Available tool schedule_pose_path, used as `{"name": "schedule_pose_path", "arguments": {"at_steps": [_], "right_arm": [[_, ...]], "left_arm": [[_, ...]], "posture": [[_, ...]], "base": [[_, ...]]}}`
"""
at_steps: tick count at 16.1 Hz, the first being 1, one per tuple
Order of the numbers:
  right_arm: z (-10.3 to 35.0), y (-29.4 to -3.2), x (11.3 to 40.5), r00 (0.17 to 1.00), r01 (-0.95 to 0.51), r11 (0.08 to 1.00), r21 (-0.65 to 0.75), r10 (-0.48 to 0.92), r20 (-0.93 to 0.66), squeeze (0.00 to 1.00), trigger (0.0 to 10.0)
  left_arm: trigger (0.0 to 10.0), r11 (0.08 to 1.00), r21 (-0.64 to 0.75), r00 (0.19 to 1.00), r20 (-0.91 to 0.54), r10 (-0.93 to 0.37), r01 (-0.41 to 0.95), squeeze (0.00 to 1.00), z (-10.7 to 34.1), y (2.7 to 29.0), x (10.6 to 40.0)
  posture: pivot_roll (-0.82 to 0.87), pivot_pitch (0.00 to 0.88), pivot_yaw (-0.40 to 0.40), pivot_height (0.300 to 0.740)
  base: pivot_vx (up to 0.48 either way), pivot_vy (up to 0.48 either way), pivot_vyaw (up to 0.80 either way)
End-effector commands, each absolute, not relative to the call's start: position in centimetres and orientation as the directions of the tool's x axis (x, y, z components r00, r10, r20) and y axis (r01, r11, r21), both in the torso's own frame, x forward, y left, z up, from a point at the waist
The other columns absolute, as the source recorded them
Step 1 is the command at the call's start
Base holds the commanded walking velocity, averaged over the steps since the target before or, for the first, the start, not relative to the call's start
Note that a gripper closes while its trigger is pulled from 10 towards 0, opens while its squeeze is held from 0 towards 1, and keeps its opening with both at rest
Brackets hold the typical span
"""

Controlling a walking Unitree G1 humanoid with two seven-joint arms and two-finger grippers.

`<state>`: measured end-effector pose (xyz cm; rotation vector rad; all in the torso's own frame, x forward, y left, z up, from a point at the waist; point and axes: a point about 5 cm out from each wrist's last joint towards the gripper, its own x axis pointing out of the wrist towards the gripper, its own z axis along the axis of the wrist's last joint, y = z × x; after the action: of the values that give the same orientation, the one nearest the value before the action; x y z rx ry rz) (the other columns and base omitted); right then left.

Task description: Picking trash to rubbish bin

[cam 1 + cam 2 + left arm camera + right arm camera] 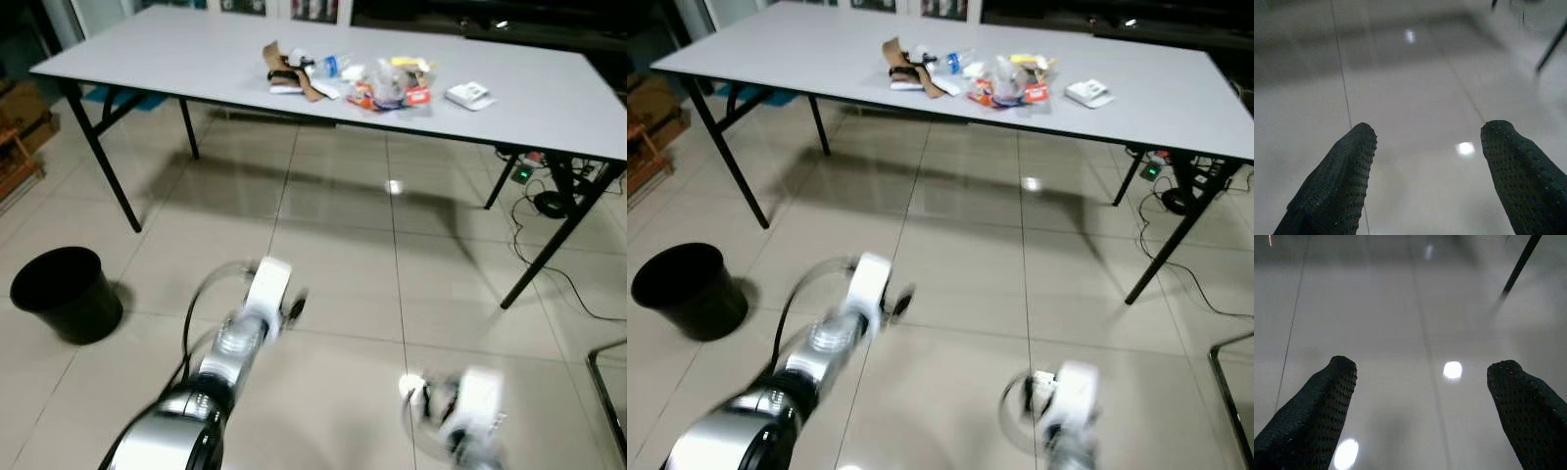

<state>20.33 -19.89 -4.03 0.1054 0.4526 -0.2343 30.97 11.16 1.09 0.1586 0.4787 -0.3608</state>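
Trash (350,78) is lying heaped on the white bench (549,98), well apart from the black rubbish bin (67,292) standing on the tiled floor (343,264) at the robot's left. Left hand (1425,171) and right hand (1425,411) are both hanging with fingers spread, holding nothing, high over the tiles. Cables (549,245) are trailing beneath the bench's right end and could snag a foot during approach; loose wrappers may slip from a shallow pinch.

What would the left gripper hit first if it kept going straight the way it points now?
Most likely the bare tiled floor: the open left gripper points down at it with nothing between. A dark table leg stands off to one side, probably out of line.
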Motion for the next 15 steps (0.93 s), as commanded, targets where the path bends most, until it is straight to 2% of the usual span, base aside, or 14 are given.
{"name": "schedule_pose_path", "arguments": {"at_steps": [1,2,3,5,7,12,15], "right_arm": [[-2.1,-20.2,21.0,0.915,0.261,0.963,0.069,-0.224,-0.336,0.00,10.0],[0.3,-20.2,21.2,0.946,0.259,0.963,0.072,-0.238,-0.219,0.00,10.0],[1.0,-20.2,21.1,0.951,0.260,0.963,0.073,-0.242,-0.193,0.00,10.0],[5.2,-20.0,21.2,0.973,0.228,0.973,0.036,-0.227,-0.033,0.00,10.0],[7.1,-19.8,21.2,0.976,0.215,0.976,0.026,-0.216,0.025,0.00,10.0],[15.1,-19.3,21.4,0.971,0.145,0.986,-0.079,-0.127,0.205,0.00,10.0],[16.5,-19.4,22.4,0.963,0.175,0.977,-0.118,-0.145,0.227,0.00,10.0]], "left_arm": [[10.0,0.923,0.026,0.853,-0.393,-0.344,0.384,0.00,3.3,10.3,32.7],[10.0,0.909,0.033,0.868,-0.312,-0.385,0.415,0.00,5.4,9.8,33.9],[10.0,0.904,0.041,0.870,-0.296,-0.395,0.425,0.00,5.7,9.8,34.1],[10.0,0.893,0.072,0.885,-0.192,-0.425,0.444,0.00,7.7,9.9,34.8],[10.0,0.886,0.090,0.886,-0.143,-0.441,0.455,0.00,8.6,10.0,35.0],[10.0,0.878,0.120,0.883,0.031,-0.469,0.463,0.00,12.8,9.9,35.0],[10.0,0.875,0.135,0.871,0.109,-0.479,0.464,0.00,14.7,9.3,35.0]], "posture": [[0.05,0.054,-0.026,0.740],[0.05,0.062,-0.024,0.740],[0.05,0.064,-0.021,0.740],[0.05,0.071,-0.015,0.740],[0.05,0.074,-0.012,0.740],[0.04,0.090,-0.004,0.740],[0.03,0.093,0.010,0.740]], "base": [[0.000,0.000,0.00],[0.000,0.000,0.00],[0.000,0.000,0.00],[0.000,0.000,0.00],[0.000,0.000,0.00],[0.000,0.000,0.00],[0.000,0.000,0.00]]}}
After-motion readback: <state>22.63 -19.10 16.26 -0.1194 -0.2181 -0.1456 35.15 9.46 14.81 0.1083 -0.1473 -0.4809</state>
